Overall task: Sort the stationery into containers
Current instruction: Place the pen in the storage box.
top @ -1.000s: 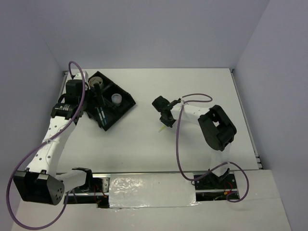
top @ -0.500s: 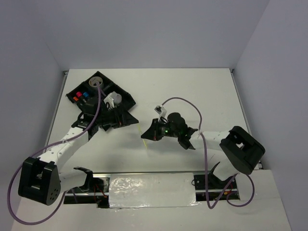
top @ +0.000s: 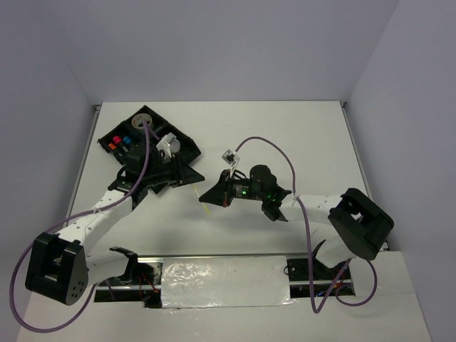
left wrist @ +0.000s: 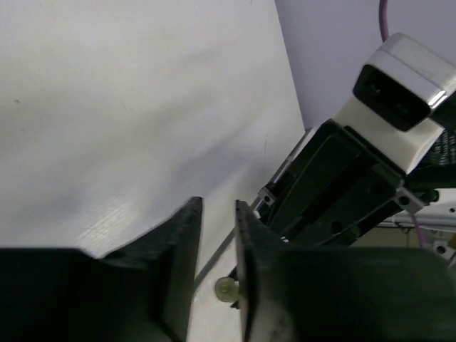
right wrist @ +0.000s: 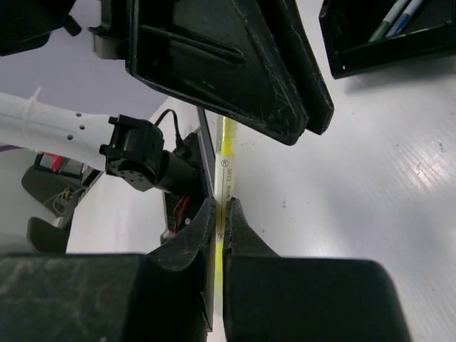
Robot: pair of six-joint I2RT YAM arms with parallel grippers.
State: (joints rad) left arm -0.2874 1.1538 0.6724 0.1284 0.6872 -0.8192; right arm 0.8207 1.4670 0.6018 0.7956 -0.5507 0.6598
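one thin yellow-green pen (right wrist: 224,160), on the white desk (top: 299,128) a second ago, is now clamped in our right jaws, its tip between our left jaws, which stand slightly apart. we judge a handover near. the black four-compartment plastic tray (right wrist: 356,64) lies just beside, bare desk around us.

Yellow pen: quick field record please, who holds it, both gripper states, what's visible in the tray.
pen holder: right gripper, shut on the yellow pen
left gripper: open, right by the pen's free end
tray contents seen: grey tape roll, three highlighters, two pens
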